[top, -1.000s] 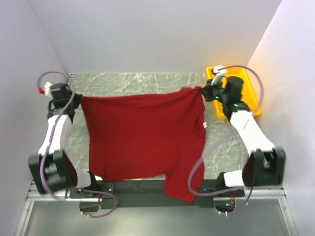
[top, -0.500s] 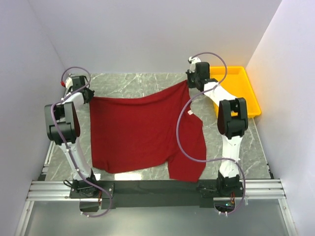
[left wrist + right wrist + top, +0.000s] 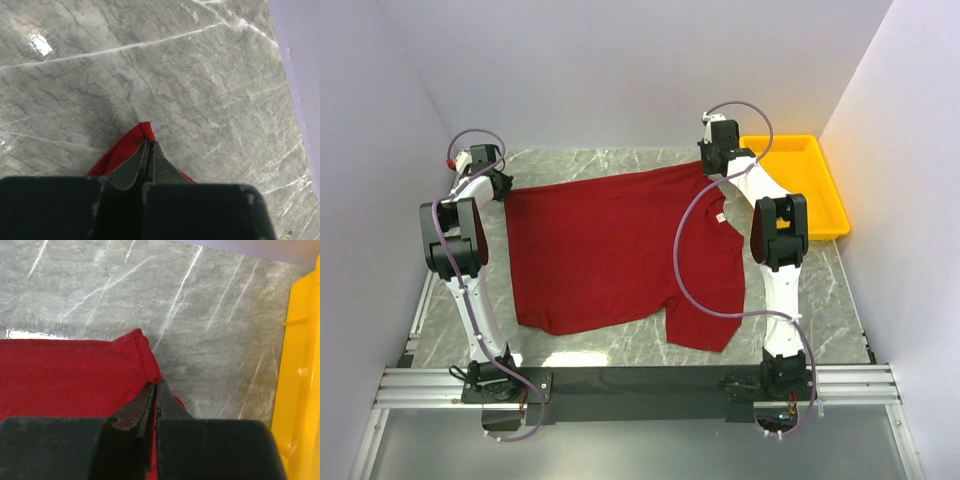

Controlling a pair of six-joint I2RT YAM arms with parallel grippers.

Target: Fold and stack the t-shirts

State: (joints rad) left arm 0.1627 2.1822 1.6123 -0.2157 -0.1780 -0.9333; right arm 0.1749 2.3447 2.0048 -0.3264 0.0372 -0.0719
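- Jaws fully closed: the left gripper (image 3: pixel 149 146) and right gripper (image 3: pixel 156 386) each pinch 1 corner of the dark red t-shirt (image 3: pixel 610 250), which lies spread behind them.
- Little cloth shows past the left jaws; a tug may free it.
- The yellow tray (image 3: pixel 300 365) sits just right of the right jaws: collision risk.

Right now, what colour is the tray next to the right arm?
The tray is plain yellow; the top external view shows it best.
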